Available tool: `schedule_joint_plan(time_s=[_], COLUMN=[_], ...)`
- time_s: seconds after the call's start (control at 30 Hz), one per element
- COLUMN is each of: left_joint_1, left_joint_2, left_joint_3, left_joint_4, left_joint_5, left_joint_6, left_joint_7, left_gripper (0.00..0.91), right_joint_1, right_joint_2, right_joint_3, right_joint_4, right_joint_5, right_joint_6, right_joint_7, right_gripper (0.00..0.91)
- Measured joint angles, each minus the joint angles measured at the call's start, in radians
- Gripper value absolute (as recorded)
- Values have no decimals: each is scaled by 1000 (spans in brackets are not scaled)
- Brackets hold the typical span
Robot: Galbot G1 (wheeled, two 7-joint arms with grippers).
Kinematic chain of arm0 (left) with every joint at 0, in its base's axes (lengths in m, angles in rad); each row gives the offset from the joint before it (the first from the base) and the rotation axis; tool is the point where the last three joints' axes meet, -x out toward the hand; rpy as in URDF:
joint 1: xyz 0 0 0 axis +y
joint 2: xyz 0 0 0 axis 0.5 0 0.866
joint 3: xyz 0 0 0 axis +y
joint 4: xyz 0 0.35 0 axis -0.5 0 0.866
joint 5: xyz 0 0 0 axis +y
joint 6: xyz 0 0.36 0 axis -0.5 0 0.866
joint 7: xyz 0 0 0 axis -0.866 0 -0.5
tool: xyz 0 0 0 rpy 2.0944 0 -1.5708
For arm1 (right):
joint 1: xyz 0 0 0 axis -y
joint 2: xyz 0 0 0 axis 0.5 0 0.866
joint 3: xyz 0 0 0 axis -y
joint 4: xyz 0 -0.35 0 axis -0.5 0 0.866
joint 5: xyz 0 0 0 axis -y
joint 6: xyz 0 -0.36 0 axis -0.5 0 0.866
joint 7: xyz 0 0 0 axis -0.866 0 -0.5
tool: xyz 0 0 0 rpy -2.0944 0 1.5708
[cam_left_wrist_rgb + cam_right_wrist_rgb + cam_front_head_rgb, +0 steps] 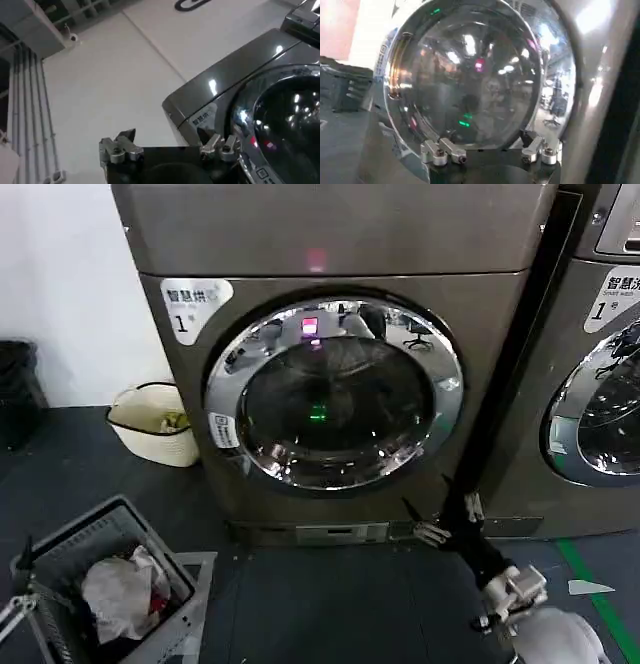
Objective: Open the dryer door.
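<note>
- The left gripper [170, 150] is low at the robot's left side, beside a grey laundry basket [110, 584] on the floor; in its wrist view the fingers [117, 147] stand wide apart with nothing between them, aimed up past the dryer's top corner.
- A cream basket [150, 424] rests against the dryer's left side, so room there is tight.
- The dryer door [335, 394], round with a chrome ring, sits shut in the middle of the machine front.
- The right gripper [440, 519] hangs just below and right of the door, near the bottom panel, fingers [440, 150] spread wide and empty.
- The handle is hard to make out; it is probably a recess on the ring's right edge.
- Judged step: approach. The right gripper should rise to that edge, hook behind the rim, then pull outward along the hinge's arc.
- A second machine [600, 384] stands close on the right, leaving a narrow gap; open floor in front gives swing room.
</note>
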Motion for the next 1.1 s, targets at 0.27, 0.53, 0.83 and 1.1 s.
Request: schedule_joint_plan(time_s=[0.27,0.53,0.83,1.1], left_joint_1=[-9,-15,-16,-19], left_joint_2=[0,-2,-5,-10], left_joint_3=[1,2,2,3], left_joint_4=[-4,-10,-13,-17], left_joint_5=[-1,-4,-5,-4], left_joint_6=[0,0,0,0], left_joint_7=[7,11,12,14], left_gripper=[907,907,907,907], right_joint_1=[105,223,364,454], right_joint_2=[-45,-71,-75,-65], right_joint_3=[-104,-207,-324,-407], right_joint_4=[-33,-61,-87,-115], right_joint_5=[35,77,105,124], right_joint_6=[-2,-12,-29,-38], right_joint_7=[-7,-8,3,9], right_gripper=[907,907,907,907])
